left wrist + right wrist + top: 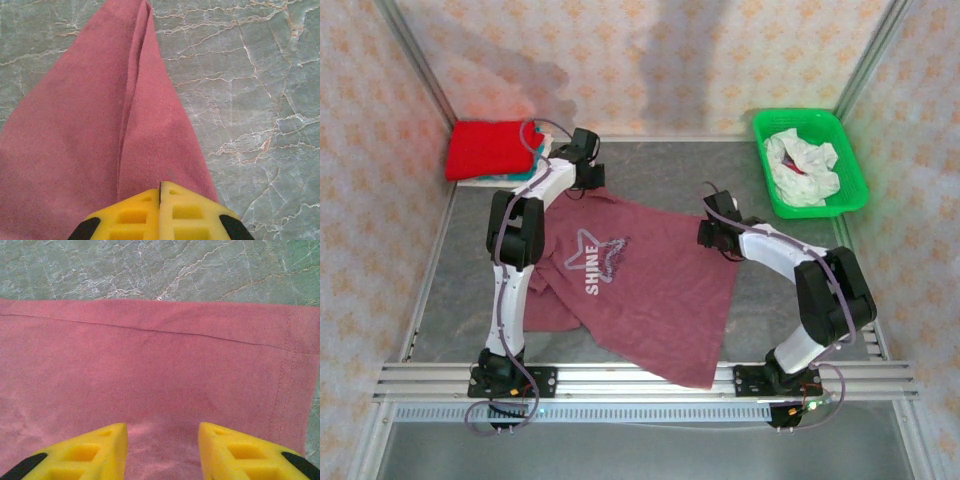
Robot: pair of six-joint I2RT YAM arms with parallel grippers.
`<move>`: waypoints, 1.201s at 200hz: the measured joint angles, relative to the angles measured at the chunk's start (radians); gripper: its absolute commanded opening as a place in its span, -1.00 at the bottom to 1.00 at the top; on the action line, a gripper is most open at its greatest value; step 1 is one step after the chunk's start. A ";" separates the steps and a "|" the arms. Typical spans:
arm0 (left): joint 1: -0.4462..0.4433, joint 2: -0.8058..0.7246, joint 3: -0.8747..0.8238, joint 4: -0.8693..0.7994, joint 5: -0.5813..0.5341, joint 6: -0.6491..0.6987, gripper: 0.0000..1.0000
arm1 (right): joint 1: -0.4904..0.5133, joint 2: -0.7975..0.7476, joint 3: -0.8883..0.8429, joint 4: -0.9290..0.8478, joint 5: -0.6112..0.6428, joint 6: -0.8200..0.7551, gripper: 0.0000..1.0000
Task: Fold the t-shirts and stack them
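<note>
Under left arm, maroon t-shirt partly hidden

Bare bench lay open to me between the maroon t-shirt and the green basket; the folded red t-shirt filled the far left corner, walls closing three sides.

Table middle: we find the spread t-shirt lying flat on the table, reaching its near edge
Far left corner: we see the folded t-shirts stacked, behind the spread t-shirt
Far right corner: the basket, with a crumpled t-shirt in it
Shirt's far left edge: we place the left gripper here
Shirt's right edge: the right gripper above it
</note>
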 measured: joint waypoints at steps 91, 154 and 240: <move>-0.072 0.009 0.133 -0.064 -0.033 -0.048 -1.00 | -0.006 0.000 0.000 0.000 0.000 -0.005 -0.18; -0.109 0.111 0.329 -0.080 -0.018 -0.091 -0.37 | -0.006 0.000 0.000 -0.001 0.000 -0.015 -0.07; -0.013 -0.182 -0.207 0.110 -0.007 -0.169 0.09 | -0.006 -0.015 0.000 0.000 -0.005 -0.087 0.21</move>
